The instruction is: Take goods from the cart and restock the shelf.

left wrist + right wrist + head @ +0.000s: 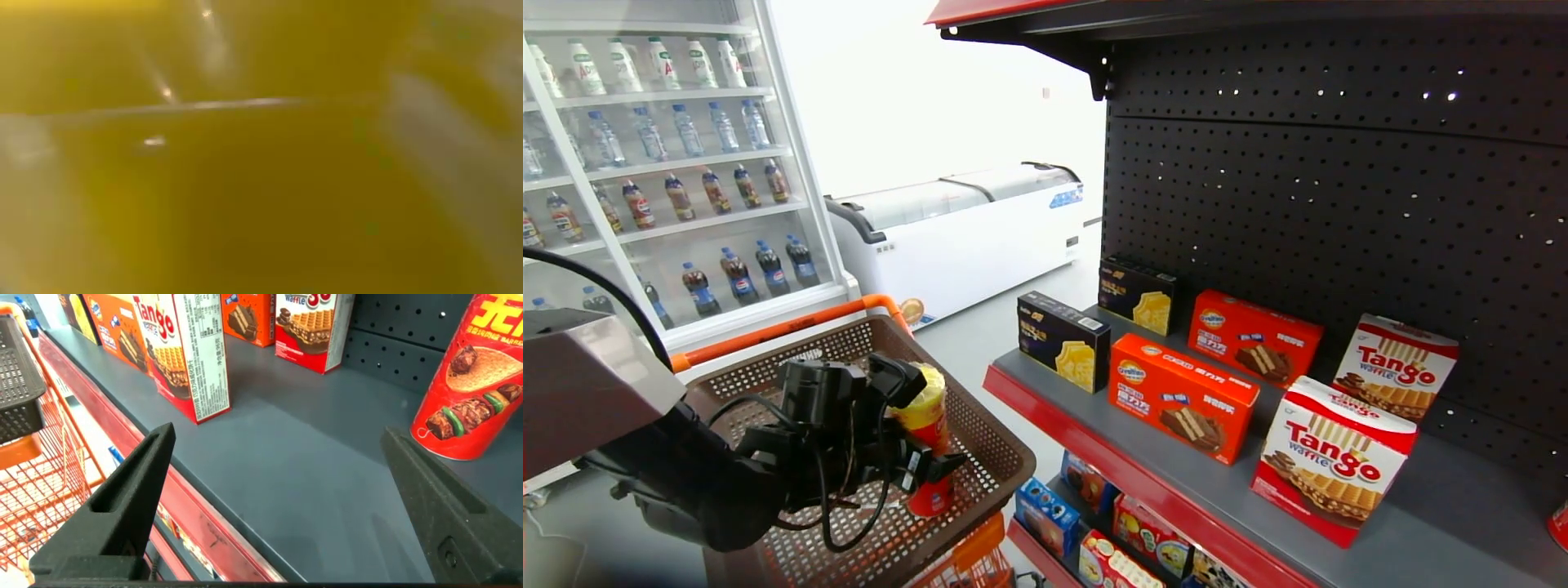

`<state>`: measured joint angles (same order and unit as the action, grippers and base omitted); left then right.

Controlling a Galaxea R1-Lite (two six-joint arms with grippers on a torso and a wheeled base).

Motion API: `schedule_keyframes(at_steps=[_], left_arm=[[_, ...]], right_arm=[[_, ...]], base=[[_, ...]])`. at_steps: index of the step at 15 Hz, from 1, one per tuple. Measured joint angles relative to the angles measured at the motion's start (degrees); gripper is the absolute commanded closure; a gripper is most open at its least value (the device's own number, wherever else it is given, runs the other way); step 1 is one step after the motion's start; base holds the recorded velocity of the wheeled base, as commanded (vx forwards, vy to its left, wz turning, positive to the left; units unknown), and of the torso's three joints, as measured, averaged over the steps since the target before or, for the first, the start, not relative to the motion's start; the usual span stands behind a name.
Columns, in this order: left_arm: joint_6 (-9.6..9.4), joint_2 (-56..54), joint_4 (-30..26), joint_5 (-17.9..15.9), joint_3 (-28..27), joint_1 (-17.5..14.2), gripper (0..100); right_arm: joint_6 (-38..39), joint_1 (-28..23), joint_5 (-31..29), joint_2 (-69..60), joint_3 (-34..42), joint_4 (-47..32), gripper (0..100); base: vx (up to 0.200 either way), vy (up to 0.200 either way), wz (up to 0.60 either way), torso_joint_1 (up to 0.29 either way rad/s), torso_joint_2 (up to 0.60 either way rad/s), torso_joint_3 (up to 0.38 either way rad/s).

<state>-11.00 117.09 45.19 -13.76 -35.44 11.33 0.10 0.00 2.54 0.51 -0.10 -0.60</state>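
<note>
Left gripper (921,429) is around the can (927,408) down in the basket (1013,457), shelf (1462,506) off at 3 o'clock

Head view: jaws look open around the can, which stands upright, long axis 12-to-6; can't tell if it's off the basket floor; left arm is the nearer one, and I'd guess it has to go up over the basket wall first; boxes (1180,396) crowd the shelf's near end, bare deck out at 4 o'clock. Left wrist view: the can's yellow side right against the lens. Right wrist view: right gripper (278,434) spread wide, holding nothing, over bare shelf; red can (470,376) near one finger, wafer box (184,351) near the other.
</note>
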Motion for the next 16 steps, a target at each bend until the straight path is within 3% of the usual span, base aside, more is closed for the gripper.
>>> schedule_keyframes(at_steps=[4, 9, 16], left_arm=[[0.00, 0.0, 0.0, 0.2, -0.6, 0.0, 100], [0.07, -2.3, -0.2, 6.0, -0.2, 0.0, 100], [0.07, -12.1, -0.1, 5.7, 1.0, 0.6, 100]], right_arm=[[0.0, 0.0, 0.0, 0.0, 0.0, 0.0, 0], [0.0, 0.0, 0.0, 0.0, 0.0, 0.0, 0], [0.0, 0.0, 0.0, 0.0, 0.0, 0.0, 0]], base=[[0.000, 0.000, 0.00, 0.000, 0.00, 0.000], [0.000, 0.000, 0.00, 0.000, 0.00, 0.000], [0.000, 0.000, 0.00, 0.000, 0.00, 0.000]])
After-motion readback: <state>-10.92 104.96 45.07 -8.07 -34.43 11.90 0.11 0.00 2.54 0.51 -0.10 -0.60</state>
